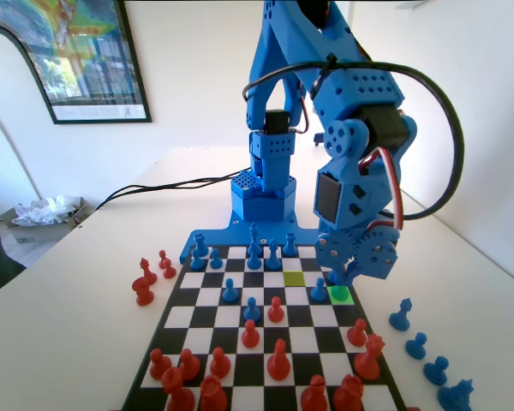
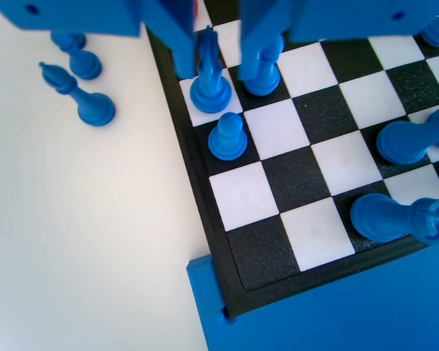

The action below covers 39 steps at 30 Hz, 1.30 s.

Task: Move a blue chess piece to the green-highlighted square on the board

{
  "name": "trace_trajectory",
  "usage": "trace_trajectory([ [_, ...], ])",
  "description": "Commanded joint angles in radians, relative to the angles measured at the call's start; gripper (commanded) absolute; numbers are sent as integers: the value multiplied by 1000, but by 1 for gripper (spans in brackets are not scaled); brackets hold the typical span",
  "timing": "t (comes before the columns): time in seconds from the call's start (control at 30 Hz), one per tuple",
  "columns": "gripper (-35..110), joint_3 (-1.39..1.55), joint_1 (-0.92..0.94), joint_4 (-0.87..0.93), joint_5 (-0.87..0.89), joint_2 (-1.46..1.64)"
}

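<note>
One blue chess piece [image 2: 209, 80] stands between my open jaws on the green-highlighted square [image 1: 343, 296] at the board [image 2: 205, 164] edge, so I judge it delivered there.

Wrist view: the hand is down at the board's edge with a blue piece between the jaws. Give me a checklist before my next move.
1. Blue chess piece stands between the jaws of the hand: ok.
2. Piece upright on a white square of the board: ok.
3. Grip made: not ok. The jaws are open, with white square showing between the piece and the right jaw.
4. Room around the jaws: not ok. A second blue piece sits right under the right jaw, and a blue pawn stands one square nearer.
5. Piece on the green-highlighted square: cannot tell. In the fixed view the hand covers the square's far part.
</note>
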Motion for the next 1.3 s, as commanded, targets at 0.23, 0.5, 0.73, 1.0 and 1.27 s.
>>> trace_trajectory([
  [0.23, 17, -34, -14, 12, 5, 89],
  [0.5, 16, -86, -23, 66, 37, 124],
  [0.73, 15, -121, -28, 97, 51, 129],
  [1.0, 12, -156, -23, 183, 48, 195],
  [1.27, 1, -250, 31, 403, -94, 391],
])
